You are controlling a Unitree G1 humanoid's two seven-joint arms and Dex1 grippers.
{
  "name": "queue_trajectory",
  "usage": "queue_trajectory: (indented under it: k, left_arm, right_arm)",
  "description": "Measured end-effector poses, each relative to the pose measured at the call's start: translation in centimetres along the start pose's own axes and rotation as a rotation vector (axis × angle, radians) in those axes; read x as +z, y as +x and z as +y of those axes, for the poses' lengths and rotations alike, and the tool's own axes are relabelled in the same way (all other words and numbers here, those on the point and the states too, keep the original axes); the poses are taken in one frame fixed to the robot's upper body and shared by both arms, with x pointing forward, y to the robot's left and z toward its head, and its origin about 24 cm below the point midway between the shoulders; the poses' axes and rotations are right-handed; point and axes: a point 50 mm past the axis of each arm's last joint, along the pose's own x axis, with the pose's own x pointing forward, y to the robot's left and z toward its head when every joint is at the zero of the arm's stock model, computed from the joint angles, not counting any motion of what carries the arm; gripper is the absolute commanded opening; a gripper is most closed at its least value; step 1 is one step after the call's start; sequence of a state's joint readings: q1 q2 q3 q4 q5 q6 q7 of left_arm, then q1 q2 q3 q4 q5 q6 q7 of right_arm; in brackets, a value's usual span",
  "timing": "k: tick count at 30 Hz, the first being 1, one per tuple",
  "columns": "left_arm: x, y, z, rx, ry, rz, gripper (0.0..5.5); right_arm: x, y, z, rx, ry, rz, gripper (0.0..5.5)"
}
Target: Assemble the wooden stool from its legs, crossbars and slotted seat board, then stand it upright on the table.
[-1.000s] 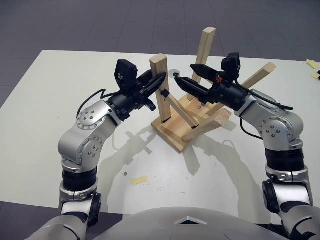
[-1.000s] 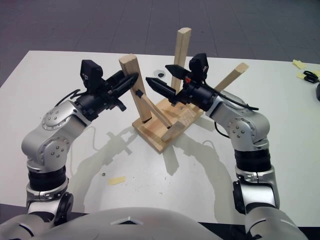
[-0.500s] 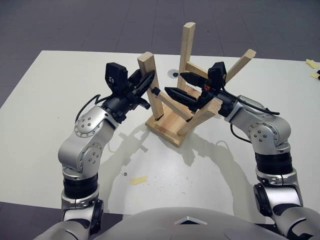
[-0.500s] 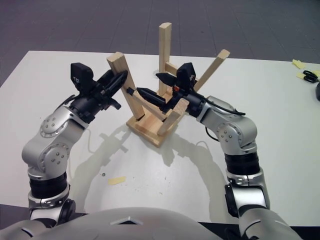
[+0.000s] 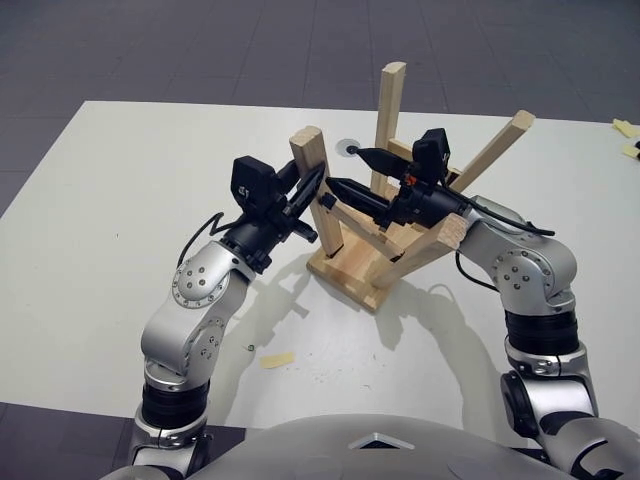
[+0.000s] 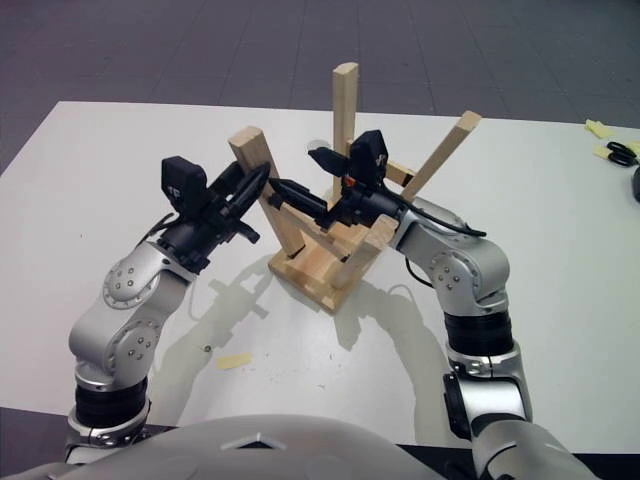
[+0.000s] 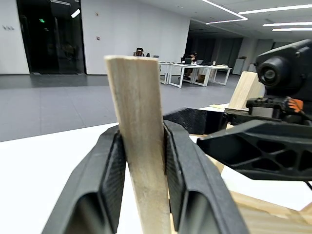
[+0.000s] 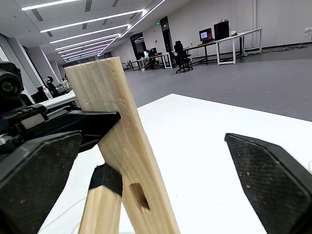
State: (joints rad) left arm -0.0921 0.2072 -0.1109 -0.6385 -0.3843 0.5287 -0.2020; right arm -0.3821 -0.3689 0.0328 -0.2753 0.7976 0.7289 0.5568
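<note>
Wooden stool (image 5: 362,275), legs up, has shifted rightward; left gripper (image 5: 313,188) clamps one leg (image 5: 309,150), right gripper (image 5: 345,170) gapes empty; uprighting remains.

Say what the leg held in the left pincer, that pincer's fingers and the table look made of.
Leg: pale bare wood, likely unvarnished; fine lengthwise grain, matt face, sawn square end.
Fingers: black hard plastic, probably; matt, with moulded hollows and rounded edges.
Table: smooth white top with a soft sheen, laminate or painted board; cannot tell which.
</note>
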Motion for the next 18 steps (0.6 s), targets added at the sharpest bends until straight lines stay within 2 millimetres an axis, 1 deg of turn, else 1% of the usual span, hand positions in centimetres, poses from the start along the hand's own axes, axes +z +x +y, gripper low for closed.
queue_trajectory:
  k: [4,11,14,18]
  left_arm:
    - [-0.04,0.33,0.69,0.055,-0.003,-0.014,1.02]
    - [-0.05,0.39,0.65,0.051,0.003,-0.012,1.02]
    - [-0.02,0.43,0.58,0.05,0.009,-0.013,1.02]
    - [-0.03,0.36,0.66,0.074,0.05,-0.019,1.02]
  right_arm:
    - [0.1,-0.07,0.34,0.042,-0.014,0.023,5.4]
    - [0.07,0.22,0.2,0.024,-0.106,0.082,5.4]
    - [-0.28,0.17,-0.26,-0.01,-0.158,0.136,5.4]
    - [0.08,0.25,-0.45,-0.01,-0.234,0.159,5.4]
